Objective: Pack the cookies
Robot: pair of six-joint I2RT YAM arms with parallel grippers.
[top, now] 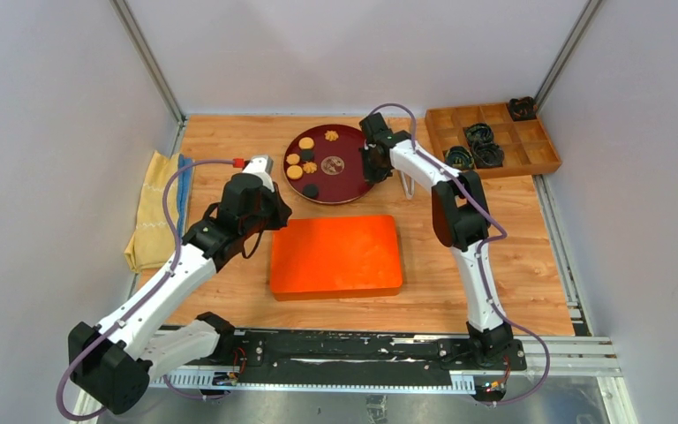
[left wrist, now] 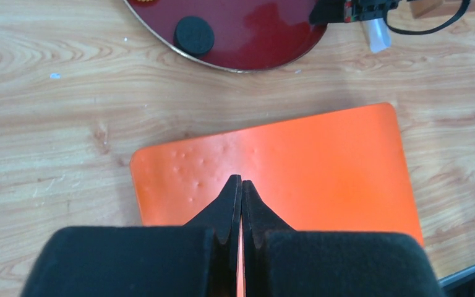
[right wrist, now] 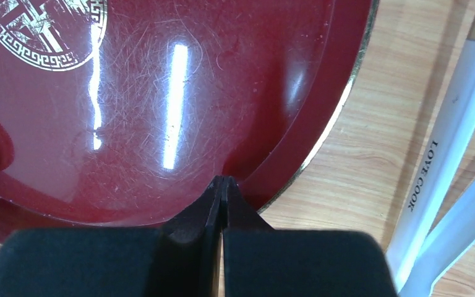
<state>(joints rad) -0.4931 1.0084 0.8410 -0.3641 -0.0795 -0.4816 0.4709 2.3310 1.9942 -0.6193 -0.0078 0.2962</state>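
Observation:
Several cookies lie on the left half of a round dark-red plate (top: 349,181): golden ones (top: 305,142), flower-shaped ones (top: 331,135) and dark ones (top: 311,190). One dark cookie (left wrist: 193,35) shows on the plate (left wrist: 260,37) in the left wrist view. My left gripper (top: 274,215) is shut and empty, its tips (left wrist: 241,180) over the left part of a flat orange box (top: 335,256). My right gripper (top: 371,168) is shut and empty, its tips (right wrist: 224,179) at the inner right rim of the plate (right wrist: 161,93).
A wooden compartment tray (top: 530,155) with black crinkled paper cups (top: 478,134) stands at the back right. White tongs (top: 406,184) lie right of the plate, also in the right wrist view (right wrist: 445,154). A yellow cloth (top: 154,208) lies at the left.

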